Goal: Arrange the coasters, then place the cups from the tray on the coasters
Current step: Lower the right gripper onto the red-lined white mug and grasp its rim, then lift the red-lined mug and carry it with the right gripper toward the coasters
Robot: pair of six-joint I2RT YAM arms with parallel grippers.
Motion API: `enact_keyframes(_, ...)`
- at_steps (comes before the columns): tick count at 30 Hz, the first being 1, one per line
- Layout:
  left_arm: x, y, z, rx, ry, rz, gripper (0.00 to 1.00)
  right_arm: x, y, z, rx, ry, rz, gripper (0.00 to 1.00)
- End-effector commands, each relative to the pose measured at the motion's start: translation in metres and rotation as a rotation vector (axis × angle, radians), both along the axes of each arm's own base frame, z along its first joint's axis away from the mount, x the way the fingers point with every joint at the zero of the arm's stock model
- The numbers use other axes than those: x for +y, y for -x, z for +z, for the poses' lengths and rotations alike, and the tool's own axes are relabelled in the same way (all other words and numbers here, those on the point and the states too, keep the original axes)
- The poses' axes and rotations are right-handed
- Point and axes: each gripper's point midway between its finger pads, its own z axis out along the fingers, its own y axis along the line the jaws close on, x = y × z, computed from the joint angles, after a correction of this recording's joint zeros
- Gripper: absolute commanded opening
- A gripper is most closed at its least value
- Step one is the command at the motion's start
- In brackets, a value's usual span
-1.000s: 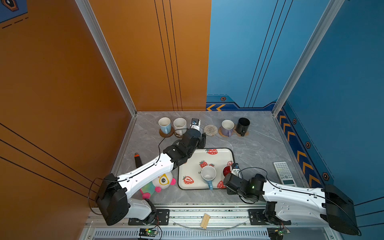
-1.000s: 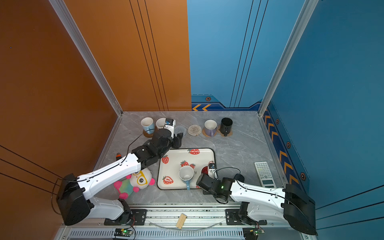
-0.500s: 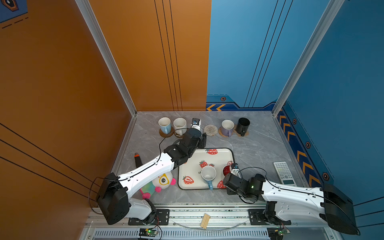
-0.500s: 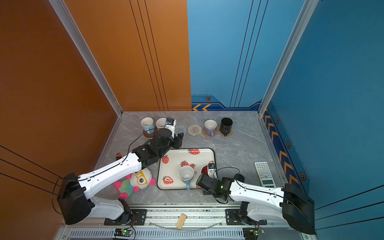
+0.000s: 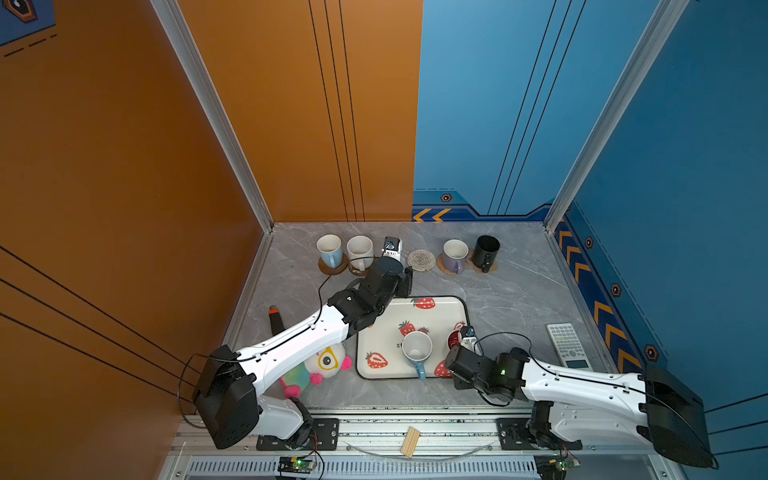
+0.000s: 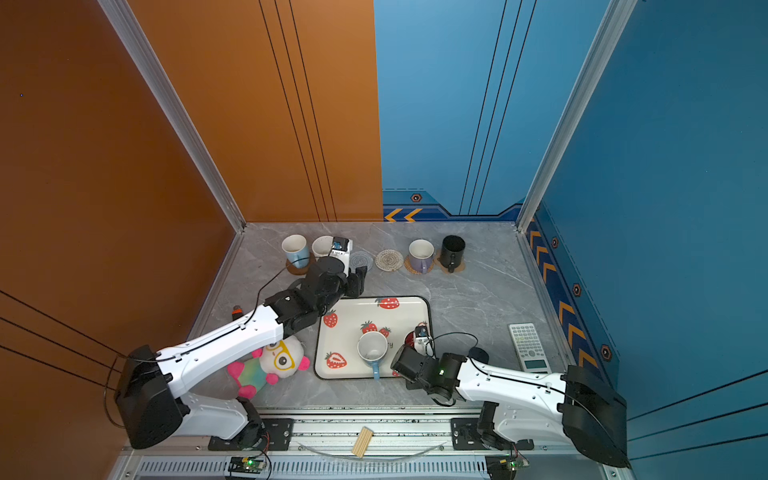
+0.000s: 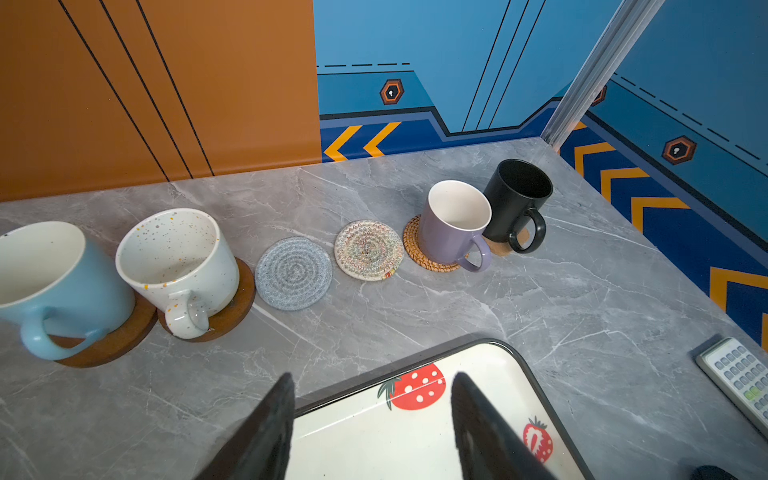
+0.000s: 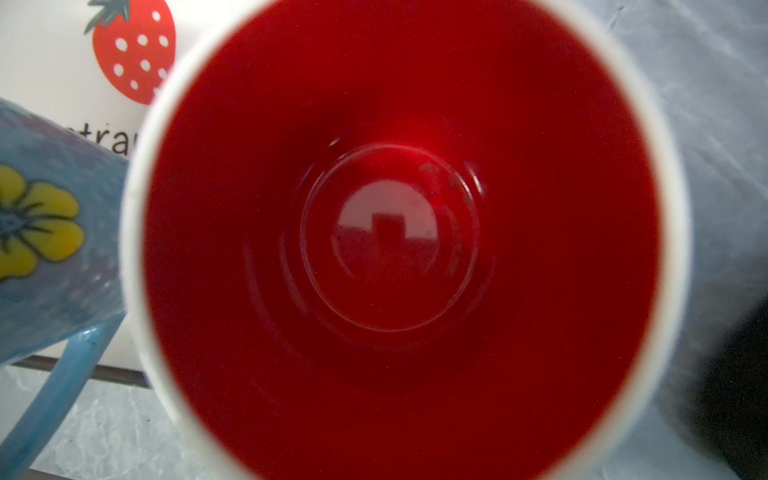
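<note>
Right claw [image 5: 459, 347] is at the red mug [image 8: 399, 232] on the tray's [image 5: 440, 309] near right corner, grip hidden so I cannot tell, probably on its handle; best lift straight up, clear of the blue mug [image 5: 416, 351] just beside, then past the wide, empty left claw [image 7: 371, 380] to the free cream mat [image 7: 369, 249].

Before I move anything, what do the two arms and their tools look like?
Left arm and right arm: white shells on the long links, black joints and shoulder housings, a thin black cable looped along each. The right arm shows a green light. The left tool is black and two-fingered.
</note>
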Motion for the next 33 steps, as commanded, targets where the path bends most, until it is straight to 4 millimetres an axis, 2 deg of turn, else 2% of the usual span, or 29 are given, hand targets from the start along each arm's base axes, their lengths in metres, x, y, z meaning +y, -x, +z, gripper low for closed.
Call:
enact_keyframes(1, -0.004, 0.001, 0.006, -0.003, -0.007, -0.011, 0.61, -0.004, -0.01, 0.018, -0.056, 0.053, 0.013, 0.0)
enact_keyframes(10, 0.003, 0.003, 0.008, -0.007, -0.024, 0.006, 0.61, 0.004, -0.019, 0.038, -0.08, 0.078, 0.057, 0.0)
enact_keyframes(20, 0.006, 0.003, 0.01, -0.013, -0.027, 0.016, 0.61, 0.009, -0.032, 0.051, -0.093, 0.076, 0.085, 0.0)
enact_keyframes(33, 0.015, 0.005, 0.009, -0.025, -0.043, 0.029, 0.61, 0.012, -0.061, 0.083, -0.112, 0.066, 0.115, 0.0)
